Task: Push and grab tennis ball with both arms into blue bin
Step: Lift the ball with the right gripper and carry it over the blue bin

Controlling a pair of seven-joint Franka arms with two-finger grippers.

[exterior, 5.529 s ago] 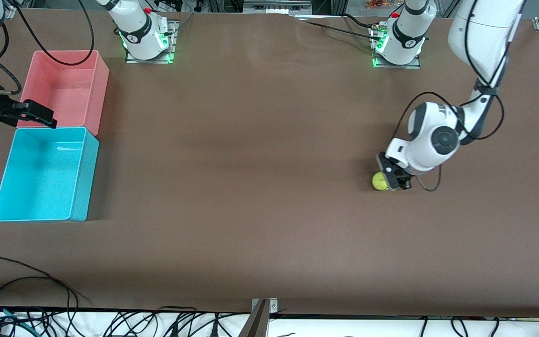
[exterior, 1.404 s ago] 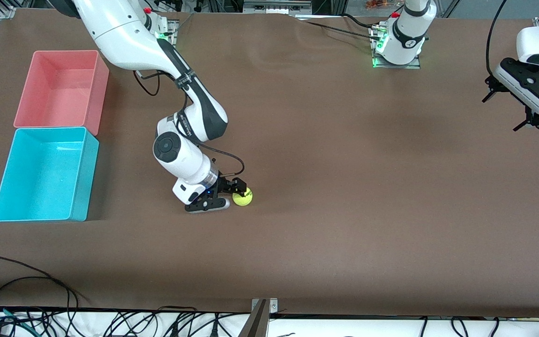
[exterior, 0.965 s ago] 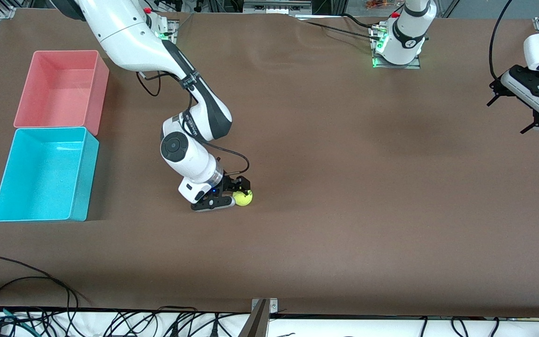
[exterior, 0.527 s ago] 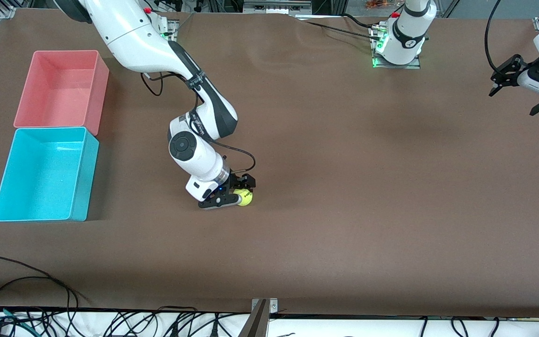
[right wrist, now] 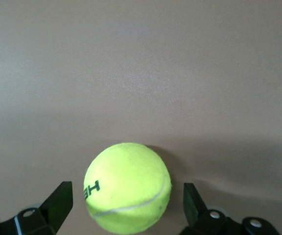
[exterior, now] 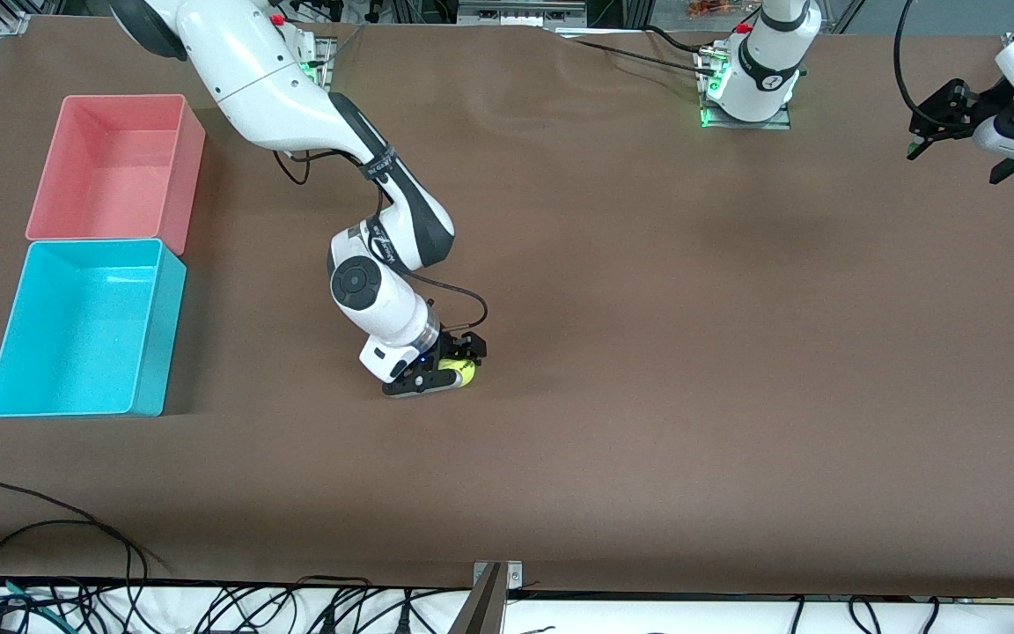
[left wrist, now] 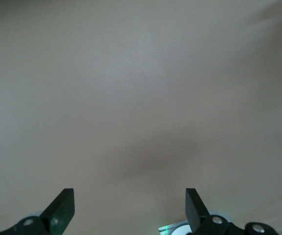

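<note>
Right wrist view puts the tennis ball [right wrist: 127, 186] between our right gripper's [right wrist: 126, 208] spread fingers, not yet pinched — so we judge the grab is the step in hand, and the next move calls for closing, lifting and carrying it to the blue bin [exterior: 84, 328] at the right arm's end. From the front view, the ball [exterior: 459, 372] rests mid-table on the brown table [exterior: 648, 352]. Farther off sits the pink bin [exterior: 120, 163], while our left gripper [exterior: 956, 123] waits open over the table's edge.

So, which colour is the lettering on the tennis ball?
Dark, nearly black, on the yellow-green tennis ball; the right wrist view shows it best.
</note>
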